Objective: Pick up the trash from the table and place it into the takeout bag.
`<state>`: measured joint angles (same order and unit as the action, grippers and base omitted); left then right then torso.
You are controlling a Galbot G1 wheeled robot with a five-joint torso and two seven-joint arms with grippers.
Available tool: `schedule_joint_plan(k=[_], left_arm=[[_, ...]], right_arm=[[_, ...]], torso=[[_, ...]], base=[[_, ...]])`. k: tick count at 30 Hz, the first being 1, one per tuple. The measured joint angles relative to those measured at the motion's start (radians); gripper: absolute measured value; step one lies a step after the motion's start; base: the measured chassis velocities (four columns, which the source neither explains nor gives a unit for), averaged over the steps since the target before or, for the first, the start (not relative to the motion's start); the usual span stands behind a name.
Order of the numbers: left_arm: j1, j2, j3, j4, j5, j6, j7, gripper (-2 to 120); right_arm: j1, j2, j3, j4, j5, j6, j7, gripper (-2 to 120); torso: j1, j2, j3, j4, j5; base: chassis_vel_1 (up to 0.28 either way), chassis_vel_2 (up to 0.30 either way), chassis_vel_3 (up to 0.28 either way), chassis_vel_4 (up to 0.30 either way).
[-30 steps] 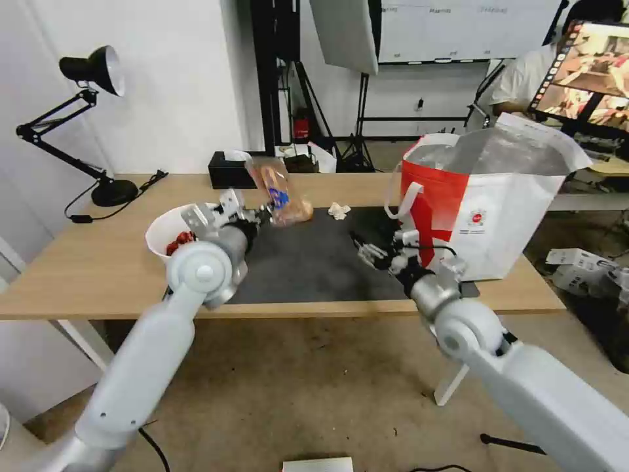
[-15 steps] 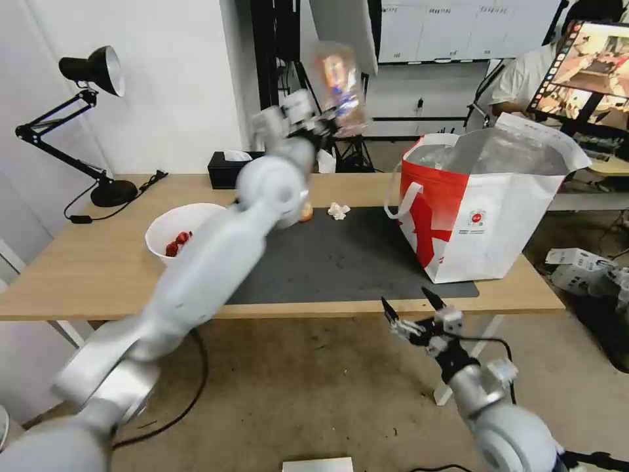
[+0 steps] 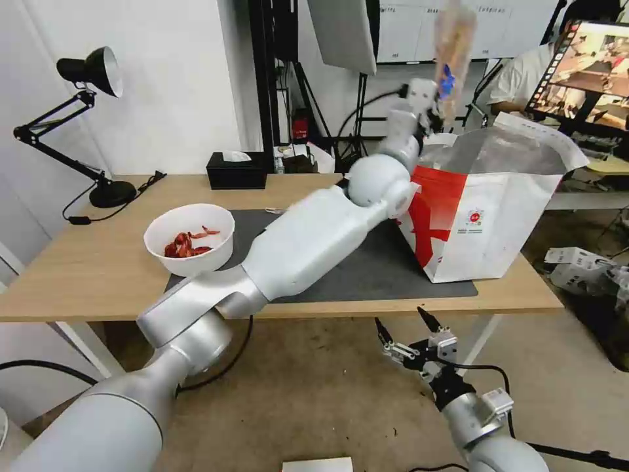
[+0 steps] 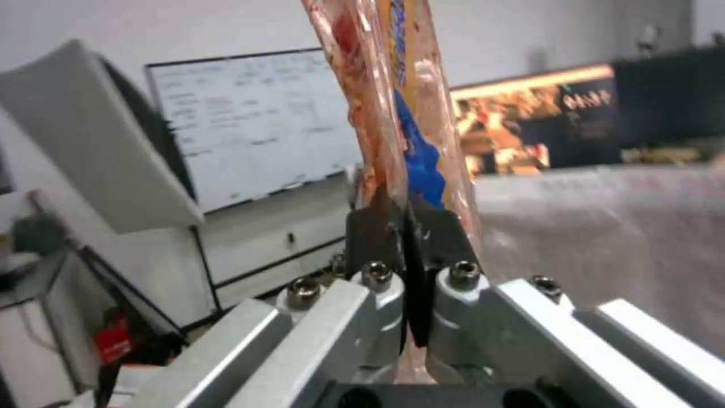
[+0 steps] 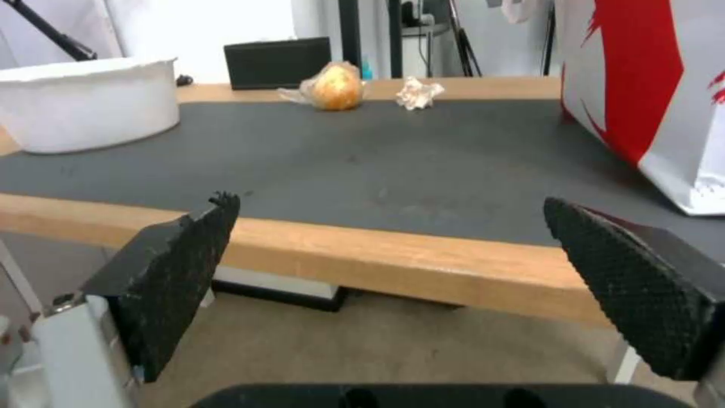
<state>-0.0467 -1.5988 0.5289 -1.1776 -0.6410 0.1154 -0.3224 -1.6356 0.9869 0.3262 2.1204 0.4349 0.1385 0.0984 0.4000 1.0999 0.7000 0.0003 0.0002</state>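
Note:
My left gripper (image 3: pixel 436 105) is shut on the clear soft plastic wrapper (image 3: pixel 453 39) smeared with red scraps. It holds the wrapper upright just above the open mouth of the red-and-white takeout bag (image 3: pixel 498 196). In the left wrist view the pads (image 4: pixel 378 226) pinch the wrapper (image 4: pixel 400 113) with the foil lining (image 4: pixel 604 215) behind. My right gripper (image 3: pixel 401 319) is held open in front of the table's front edge (image 5: pixel 423 266). On the table (image 3: pixel 98 275) stand the white bowl (image 3: pixel 190 239) of crayfish shells, the small bag with the yellowish lump (image 5: pixel 336 85) and the crumpled tissue (image 5: pixel 418 92).
A black desk lamp (image 3: pixel 92 72) stands at the table's far left and a black tissue box (image 3: pixel 236 172) at its back edge. The dark grey mat (image 5: pixel 378 158) covers the middle. Light stands, a person at a screen and boxes on the floor lie beyond.
My left arm has swung the wrapper from above the middle of the table to the right, over the bag's opening. The right gripper has moved from over the mat to in front of the table edge.

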Motion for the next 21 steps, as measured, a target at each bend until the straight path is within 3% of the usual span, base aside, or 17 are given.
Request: schedule_joint_plan(k=[2,8,18,21], left_arm=[[0.009,0.001,0.027,0.005,0.016,0.003,0.041,0],[0.015,0.003,0.058,0.002,0.018,0.016,0.073,0],[0.023,0.006,0.067,0.000,0.009,0.023,0.072,0],[0.024,0.006,0.067,-0.010,0.003,0.023,0.070,8]], right_arm=[[-0.009,0.006,0.003,0.000,-0.007,0.001,-0.003,100],[-0.020,0.008,0.004,-0.001,-0.013,0.003,-0.007,100],[-0.019,0.008,0.002,-0.002,-0.012,0.004,-0.008,100],[-0.018,0.008,0.000,-0.007,-0.010,0.004,-0.008,100]], torso=[[0.000,0.000,0.000,-0.0003,0.0000],[0.000,0.000,0.000,-0.0002,-0.0001],[0.000,0.000,0.000,-0.0002,-0.0002],[0.000,0.000,0.000,-0.0003,-0.0001]], base=[[0.000,0.000,0.000,0.000],[0.000,0.000,0.000,0.000],[0.000,0.000,0.000,0.000],[0.000,0.000,0.000,0.000]])
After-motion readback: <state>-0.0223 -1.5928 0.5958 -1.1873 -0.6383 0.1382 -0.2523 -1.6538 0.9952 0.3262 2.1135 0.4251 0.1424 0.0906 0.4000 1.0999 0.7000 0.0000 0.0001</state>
